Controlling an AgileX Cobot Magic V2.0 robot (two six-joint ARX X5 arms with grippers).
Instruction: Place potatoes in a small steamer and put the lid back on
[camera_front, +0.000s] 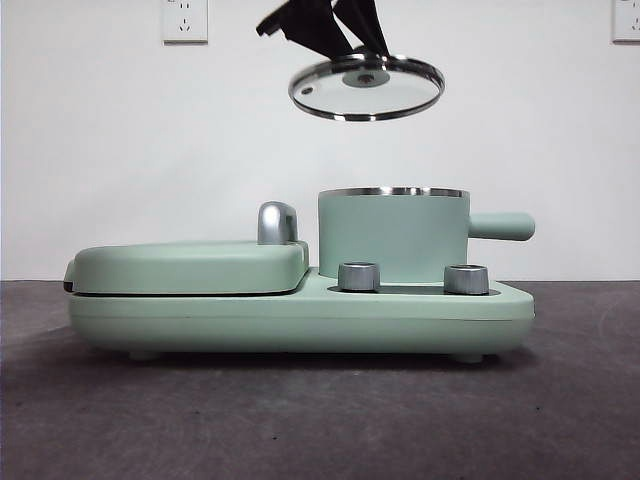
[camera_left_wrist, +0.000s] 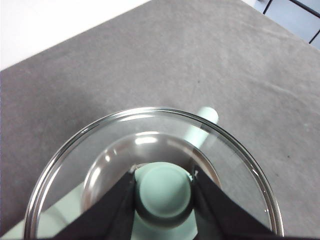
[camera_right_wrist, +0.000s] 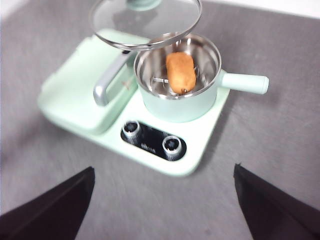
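Observation:
The orange-brown potato (camera_right_wrist: 180, 73) lies inside the small steamer (camera_right_wrist: 180, 107), a mint-green pot with a steel rim and a side handle (camera_front: 500, 226). The pot (camera_front: 392, 235) stands on the right of the green cooker base (camera_front: 300, 320). My left gripper (camera_left_wrist: 165, 192) is shut on the green knob (camera_left_wrist: 164, 190) of the glass lid (camera_front: 367, 88) and holds it in the air above the pot, slightly to the left. The lid also shows in the right wrist view (camera_right_wrist: 145, 22). My right gripper (camera_right_wrist: 162, 210) is open and empty, high above the table in front of the cooker.
A flat mint-green griddle cover (camera_front: 190, 265) with a chrome handle (camera_front: 277, 222) sits on the left of the base. Two metal dials (camera_front: 359, 276) are on the front panel. Grey table (camera_front: 300, 420) lies around it; a white wall with sockets (camera_front: 185, 20) is behind.

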